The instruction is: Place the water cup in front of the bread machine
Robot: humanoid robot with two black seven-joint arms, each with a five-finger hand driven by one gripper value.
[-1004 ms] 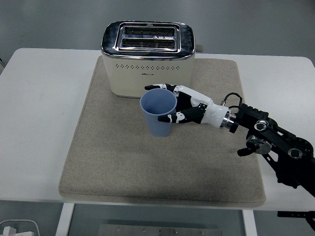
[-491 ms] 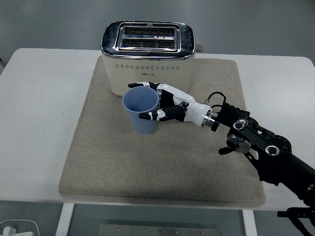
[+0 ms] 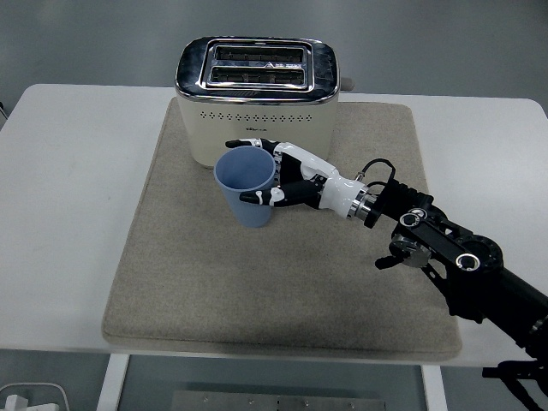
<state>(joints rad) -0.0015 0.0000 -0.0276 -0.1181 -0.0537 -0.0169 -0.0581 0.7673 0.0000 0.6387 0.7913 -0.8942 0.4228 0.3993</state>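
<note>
Head view — cup (image 3: 248,187) seemingly within hand (image 3: 287,175)

We see the right hand (image 3: 287,178) wrapped around a blue cup (image 3: 248,185), tilted slightly, on the grey mat (image 3: 171,257) just before the cream toaster (image 3: 257,98) on the white table (image 3: 68,171).

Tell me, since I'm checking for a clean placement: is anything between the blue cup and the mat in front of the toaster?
Nothing visible. The right hand grips the blue cup directly before the toaster; the mat there is bare.
</note>
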